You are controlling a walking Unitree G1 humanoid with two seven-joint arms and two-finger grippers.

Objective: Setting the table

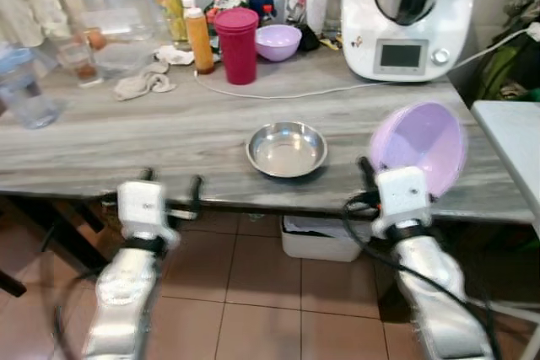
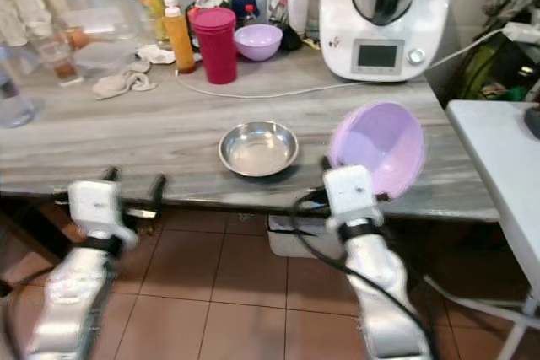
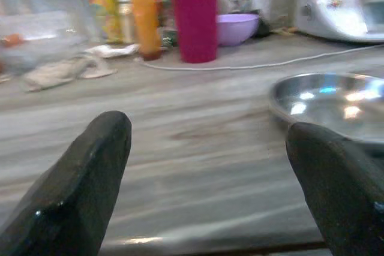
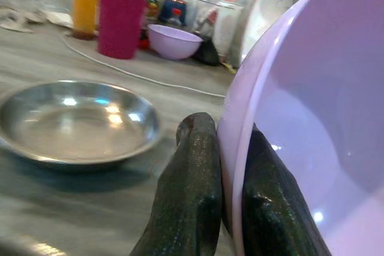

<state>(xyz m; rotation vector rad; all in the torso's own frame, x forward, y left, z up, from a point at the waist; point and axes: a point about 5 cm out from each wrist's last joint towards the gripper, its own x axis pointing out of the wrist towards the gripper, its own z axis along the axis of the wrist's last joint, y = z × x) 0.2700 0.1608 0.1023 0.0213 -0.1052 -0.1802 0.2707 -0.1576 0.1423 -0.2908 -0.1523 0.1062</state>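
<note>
Mid-placement, looks like: right gripper [image 1: 369, 176] fingers pinched on rim of lavender bowl [image 1: 419, 147], tilted above bench [image 1: 169, 137] right of steel bowl [image 1: 287, 148]. Left gripper [image 1: 171, 192] spread wide, empty. Next: level it, lower, release.

My two arms are silver, rounded metal segments; each wrist ends in a white boxy block with a black collar below; left gripper [image 1: 173, 185] and right gripper [image 4: 223, 166] have long, glossy black fingers with blunt tips; black cables loop beside both forearms.
</note>
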